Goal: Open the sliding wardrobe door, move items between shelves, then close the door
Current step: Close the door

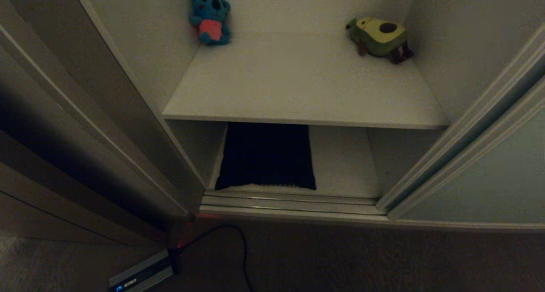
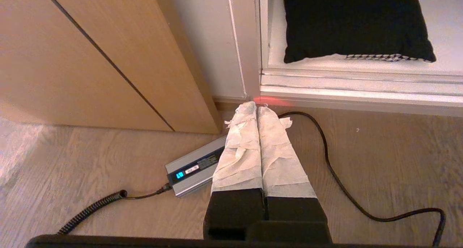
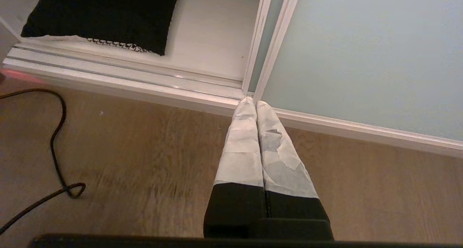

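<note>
The sliding wardrobe door [image 1: 489, 173] [image 3: 365, 52], a pale grey-green panel with an off-white rim, stands slid to the right, leaving the wardrobe open. The cushion [image 1: 266, 156] [image 2: 354, 22] [image 3: 105, 16] lies black back up on the bottom shelf [image 1: 340, 164], a strip of houndstooth showing at its front edge. An upper white shelf [image 1: 298, 83] sits above it. My left gripper [image 2: 257, 108] hangs shut over the floor in front of the wardrobe's left corner. My right gripper [image 3: 252, 103] hangs shut over the floor by the door's left edge. Neither holds anything.
A blue plush toy [image 1: 210, 17] and an avocado plush [image 1: 379, 38] sit at the back of the upper shelf. A silver power adapter [image 2: 193, 166] [image 1: 140, 275] with a black cable [image 2: 336, 175] lies on the wooden floor. A wood-panelled cabinet [image 2: 90, 56] stands to the left.
</note>
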Robot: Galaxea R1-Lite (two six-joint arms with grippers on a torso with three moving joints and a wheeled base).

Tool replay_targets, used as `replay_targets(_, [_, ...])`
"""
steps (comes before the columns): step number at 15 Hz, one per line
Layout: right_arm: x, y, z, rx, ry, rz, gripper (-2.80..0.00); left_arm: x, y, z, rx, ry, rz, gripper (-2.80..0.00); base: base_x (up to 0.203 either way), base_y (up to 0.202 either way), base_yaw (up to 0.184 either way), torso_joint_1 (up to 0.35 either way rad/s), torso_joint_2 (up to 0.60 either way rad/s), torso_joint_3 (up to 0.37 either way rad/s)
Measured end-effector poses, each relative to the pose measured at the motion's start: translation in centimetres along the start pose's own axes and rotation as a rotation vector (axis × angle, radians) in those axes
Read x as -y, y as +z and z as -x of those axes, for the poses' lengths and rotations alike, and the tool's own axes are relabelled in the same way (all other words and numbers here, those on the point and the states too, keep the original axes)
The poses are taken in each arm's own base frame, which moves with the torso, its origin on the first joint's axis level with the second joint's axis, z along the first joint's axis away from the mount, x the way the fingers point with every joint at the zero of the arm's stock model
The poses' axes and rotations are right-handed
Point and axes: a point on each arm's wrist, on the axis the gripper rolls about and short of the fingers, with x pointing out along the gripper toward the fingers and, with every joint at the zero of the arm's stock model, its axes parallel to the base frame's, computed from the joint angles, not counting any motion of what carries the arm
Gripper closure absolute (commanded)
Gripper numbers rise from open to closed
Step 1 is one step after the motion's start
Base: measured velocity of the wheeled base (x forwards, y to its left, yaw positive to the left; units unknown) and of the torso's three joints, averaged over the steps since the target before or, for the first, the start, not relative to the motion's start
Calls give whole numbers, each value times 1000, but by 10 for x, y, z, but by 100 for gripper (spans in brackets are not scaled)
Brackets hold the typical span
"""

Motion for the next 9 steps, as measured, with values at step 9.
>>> replay_targets(9, [8,104,48,143,-68,-55,0,0,0,0,0,0,0,0,0,0,0,0,0,0])
